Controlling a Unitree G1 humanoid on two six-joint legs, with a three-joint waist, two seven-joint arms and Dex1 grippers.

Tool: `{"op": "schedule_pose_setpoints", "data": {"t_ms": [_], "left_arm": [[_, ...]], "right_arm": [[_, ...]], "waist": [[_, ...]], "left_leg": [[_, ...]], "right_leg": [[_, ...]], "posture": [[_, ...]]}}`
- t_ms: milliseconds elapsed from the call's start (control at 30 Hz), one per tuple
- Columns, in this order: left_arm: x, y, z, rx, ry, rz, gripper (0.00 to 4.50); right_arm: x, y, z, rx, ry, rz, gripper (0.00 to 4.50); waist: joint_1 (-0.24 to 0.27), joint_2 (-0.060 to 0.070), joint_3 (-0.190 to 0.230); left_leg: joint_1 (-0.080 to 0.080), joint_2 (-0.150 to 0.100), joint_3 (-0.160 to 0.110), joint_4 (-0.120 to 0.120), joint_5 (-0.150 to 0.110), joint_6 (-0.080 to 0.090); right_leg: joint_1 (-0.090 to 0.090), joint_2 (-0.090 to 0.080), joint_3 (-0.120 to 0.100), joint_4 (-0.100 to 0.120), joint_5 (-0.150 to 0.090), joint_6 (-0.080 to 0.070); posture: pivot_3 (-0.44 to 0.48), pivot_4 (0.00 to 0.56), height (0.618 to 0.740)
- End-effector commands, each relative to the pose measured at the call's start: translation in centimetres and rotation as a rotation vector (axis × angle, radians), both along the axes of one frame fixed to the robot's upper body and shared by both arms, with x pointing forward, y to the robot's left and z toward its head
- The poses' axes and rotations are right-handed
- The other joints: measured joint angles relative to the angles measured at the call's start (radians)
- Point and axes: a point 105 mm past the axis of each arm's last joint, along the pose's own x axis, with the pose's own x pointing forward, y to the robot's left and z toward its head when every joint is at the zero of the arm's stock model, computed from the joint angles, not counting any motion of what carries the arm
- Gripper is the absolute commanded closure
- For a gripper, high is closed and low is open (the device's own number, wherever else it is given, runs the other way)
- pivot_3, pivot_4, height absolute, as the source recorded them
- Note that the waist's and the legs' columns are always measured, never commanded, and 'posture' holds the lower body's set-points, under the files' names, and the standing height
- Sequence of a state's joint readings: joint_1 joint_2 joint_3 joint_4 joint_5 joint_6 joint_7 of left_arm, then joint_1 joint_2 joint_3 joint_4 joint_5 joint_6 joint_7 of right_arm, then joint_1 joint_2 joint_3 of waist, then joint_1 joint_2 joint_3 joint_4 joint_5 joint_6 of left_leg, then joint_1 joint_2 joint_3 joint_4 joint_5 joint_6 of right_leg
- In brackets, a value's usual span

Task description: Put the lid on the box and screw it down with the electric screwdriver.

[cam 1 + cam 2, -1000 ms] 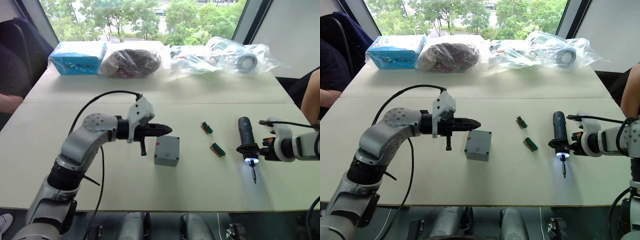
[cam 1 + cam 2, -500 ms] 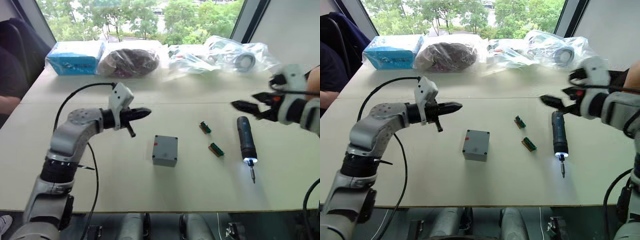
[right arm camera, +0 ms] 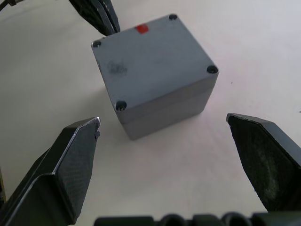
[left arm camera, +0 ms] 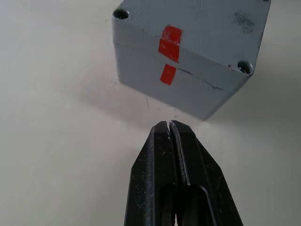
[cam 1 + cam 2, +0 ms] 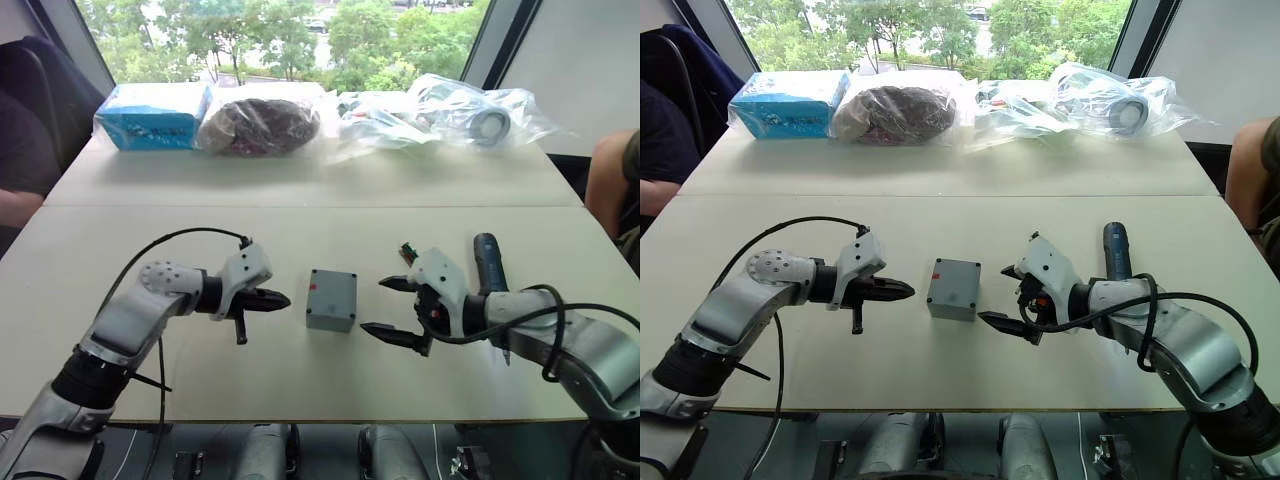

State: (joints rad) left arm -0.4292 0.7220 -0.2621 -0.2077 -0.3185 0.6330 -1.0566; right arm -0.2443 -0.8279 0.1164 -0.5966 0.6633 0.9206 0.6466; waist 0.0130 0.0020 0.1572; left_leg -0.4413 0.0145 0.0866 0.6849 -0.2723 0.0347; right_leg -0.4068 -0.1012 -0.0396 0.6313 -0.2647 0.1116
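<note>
The grey box (image 5: 331, 309) stands mid-table with the flat grey lid (image 3: 150, 63) lying on top of it; red marks show on the side facing my left arm (image 4: 165, 74). My left gripper (image 5: 283, 298) is shut and empty, its tip pointing at that side from a small gap away. My right gripper (image 5: 373, 307) is wide open just to the box's right, its fingers apart from the box. The dark electric screwdriver (image 5: 488, 254) lies on the table behind my right arm, partly hidden by it.
A small green connector strip (image 5: 408, 250) lies beside the right gripper. A blue package (image 5: 155, 112) and plastic bags (image 5: 262, 122) line the table's far edge. One person sits at the right edge (image 5: 610, 185), another at the left (image 5: 20, 205).
My right gripper left the screwdriver on the table, rose, then came down open beside the box's right. My left gripper pulled back, then lowered toward the box's left side, still shut.
</note>
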Motion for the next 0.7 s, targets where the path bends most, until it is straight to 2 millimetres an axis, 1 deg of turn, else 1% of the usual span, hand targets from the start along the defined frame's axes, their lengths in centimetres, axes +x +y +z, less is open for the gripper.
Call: {"op": "schedule_pose_setpoints", "data": {"t_ms": [33,133,233,333,400,467,567,633,700], "left_arm": [[0.1,-1.5,0.4,-0.004,-0.059,-0.065,4.50],[0.4,-1.9,0.0,0.016,-0.077,-0.094,4.50],[1.0,-2.6,0.1,0.013,-0.098,-0.122,4.50],[1.6,-3.0,0.0,0.020,-0.121,-0.132,4.50],[2.5,-3.4,0.1,0.008,-0.138,-0.121,4.50],[3.1,-3.8,0.1,0.005,-0.155,-0.116,4.50],[4.0,-3.8,0.3,0.013,-0.181,-0.099,4.50],[4.4,-3.5,0.4,0.021,-0.198,-0.080,4.50],[4.6,-2.7,0.7,0.030,-0.206,-0.066,4.50]], "right_arm": [[-0.3,0.6,-1.3,0.016,0.053,0.029,0.01],[-0.3,1.3,-1.3,0.043,0.064,0.044,0.01],[-0.7,2.1,-1.0,0.050,0.074,0.084,0.01],[-1.1,2.5,-0.9,0.057,0.093,0.108,0.01],[-2.3,3.1,-0.7,0.081,0.143,0.160,0.01],[-2.8,3.4,-0.6,0.089,0.157,0.178,0.01],[-2.7,3.3,-0.3,0.076,0.135,0.164,0.01],[-2.8,2.9,-0.1,0.058,0.122,0.158,0.01],[-2.5,2.0,0.6,0.035,0.096,0.137,0.01]], "waist": [[0.001,0.000,0.000],[-0.001,0.000,0.000],[0.001,0.000,0.000],[0.002,0.000,0.000],[0.002,0.000,0.000],[0.002,0.000,0.000],[0.000,0.000,0.000],[0.000,0.000,0.000],[0.000,0.000,0.000]], "left_leg": [[0.000,0.000,0.000,0.000,0.000,0.000],[0.000,0.000,0.000,0.000,-0.001,0.002],[0.000,0.000,0.000,0.000,-0.001,0.002],[0.000,0.000,0.000,0.000,-0.001,0.002],[0.000,-0.001,0.000,0.000,-0.001,0.002],[0.000,-0.001,-0.001,0.000,-0.001,0.002],[0.000,-0.001,-0.001,0.000,-0.002,0.003],[0.000,-0.001,-0.001,0.000,-0.002,0.004],[0.000,0.000,-0.001,0.000,-0.002,0.004]], "right_leg": [[0.000,0.000,0.000,0.000,0.000,0.000],[0.000,0.000,0.000,0.000,0.000,0.000],[0.000,0.000,0.000,0.001,0.000,0.000],[0.000,0.000,-0.001,0.000,0.000,0.000],[0.000,0.000,0.000,0.000,0.000,0.000],[0.000,0.000,-0.001,0.000,0.000,0.000],[0.000,0.000,-0.001,0.001,0.000,0.000],[0.000,0.000,-0.001,0.000,0.000,0.000],[0.000,0.000,-0.001,0.001,0.000,0.000]], "posture": [[0.000,0.150,0.740],[0.000,0.150,0.740],[0.000,0.150,0.740],[0.000,0.150,0.740],[0.000,0.150,0.740],[0.000,0.150,0.740],[0.000,0.150,0.740],[0.000,0.150,0.740],[0.000,0.150,0.740]]}}
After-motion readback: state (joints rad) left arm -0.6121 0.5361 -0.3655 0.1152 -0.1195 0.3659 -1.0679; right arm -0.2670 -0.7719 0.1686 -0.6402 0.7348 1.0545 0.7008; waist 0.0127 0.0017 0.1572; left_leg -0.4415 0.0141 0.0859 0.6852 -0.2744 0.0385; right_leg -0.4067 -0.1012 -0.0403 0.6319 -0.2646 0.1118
